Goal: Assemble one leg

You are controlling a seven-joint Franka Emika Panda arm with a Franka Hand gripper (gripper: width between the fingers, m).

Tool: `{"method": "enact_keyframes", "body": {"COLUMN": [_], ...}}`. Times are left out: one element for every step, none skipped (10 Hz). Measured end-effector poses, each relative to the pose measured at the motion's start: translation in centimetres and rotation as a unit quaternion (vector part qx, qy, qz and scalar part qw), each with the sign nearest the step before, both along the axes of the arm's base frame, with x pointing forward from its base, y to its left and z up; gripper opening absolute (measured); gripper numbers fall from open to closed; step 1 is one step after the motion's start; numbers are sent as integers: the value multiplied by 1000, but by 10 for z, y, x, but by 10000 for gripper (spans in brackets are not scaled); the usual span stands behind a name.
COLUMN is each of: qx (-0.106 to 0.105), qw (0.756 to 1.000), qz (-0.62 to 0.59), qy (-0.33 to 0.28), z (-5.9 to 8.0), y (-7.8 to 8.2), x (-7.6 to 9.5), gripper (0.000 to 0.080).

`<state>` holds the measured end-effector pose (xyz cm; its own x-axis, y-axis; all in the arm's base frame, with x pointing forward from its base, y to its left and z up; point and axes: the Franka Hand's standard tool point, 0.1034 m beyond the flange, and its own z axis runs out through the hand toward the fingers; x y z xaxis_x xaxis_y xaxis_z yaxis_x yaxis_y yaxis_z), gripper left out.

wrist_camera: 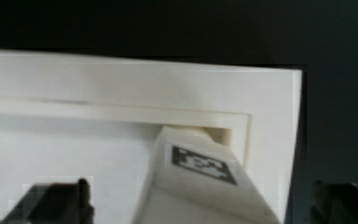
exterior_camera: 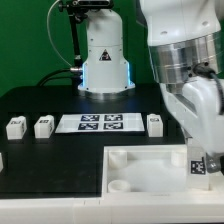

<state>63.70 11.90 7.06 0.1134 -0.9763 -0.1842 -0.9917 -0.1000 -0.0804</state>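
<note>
Leg (exterior_camera: 198, 163) down at the exterior view's right, standing upright under the wrist, its black-and-white tag facing outward, lower end at the near right corner of the large white tray part (exterior_camera: 150, 160). In the wrist view the same leg (wrist_camera: 197, 165) slants up to meet the tray part's (wrist_camera: 140, 90) raised rim near a corner — touching or just short of it, hard to say. Gripper (exterior_camera: 200, 150) opening around the leg, judging by the dark fingers (wrist_camera: 60, 200) flanking it on either side in the wrist view; actual pad contact lies below the frame edge, so not fully confirmed. Round socket (exterior_camera: 119, 184) visible in the tray part's near corner on the exterior view's left. Farther back on the black table (exterior_camera: 40, 100) — three more loose legs: two side by side at the exterior view's left (exterior_camera: 16, 127) (exterior_camera: 43, 126), one (exterior_camera: 155, 123) just beside the marker board (exterior_camera: 100, 123). Marker board flat in the middle, between these legs, in front of the arm's white base (exterior_camera: 104, 60)
</note>
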Motion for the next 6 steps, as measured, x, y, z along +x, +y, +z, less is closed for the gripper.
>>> {"method": "enact_keyframes", "body": {"qx": [-7, -14, -26, -29, -31, -37], "qw": [994, 984, 970, 956, 947, 924], "qz": [108, 176, 240, 287, 316, 374], "qy": [-19, -27, -42, -50, -55, -64], "z": [0, 0, 1, 0, 0, 0], "y": [-3, -3, 0, -2, -3, -3], "x": [0, -1, -1, -1, -1, -1], "gripper": [639, 639, 648, 648, 649, 649]}}
